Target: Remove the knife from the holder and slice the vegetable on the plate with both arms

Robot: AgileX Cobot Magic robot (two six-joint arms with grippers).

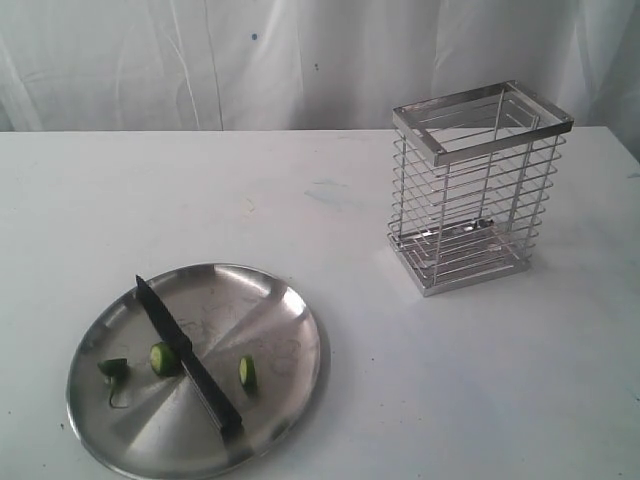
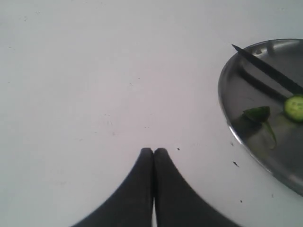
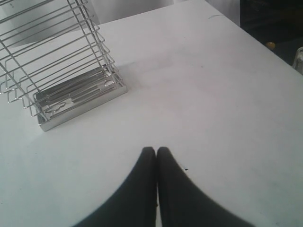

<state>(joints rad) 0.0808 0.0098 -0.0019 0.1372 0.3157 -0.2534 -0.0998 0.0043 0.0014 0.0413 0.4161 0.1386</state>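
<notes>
Both fully closed, holding nothing: my left pincer (image 2: 154,151) over bare bench (image 1: 430,380) beside the plate (image 1: 285,320), my right pincer (image 3: 156,150) near the upright holder (image 1: 478,190). The knife (image 1: 188,360) lies flat across the plate, with vegetable pieces (image 1: 163,358) on either side.

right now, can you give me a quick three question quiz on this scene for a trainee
1. True or false: the knife stands in the holder.
2. How many vegetable pieces lie on the plate? a) one b) three c) five
3. Fill the gap: the left hand and the right hand are both ____ and hold nothing.
Key: 1 false, it lies across the plate; 2 b; 3 shut.
</notes>
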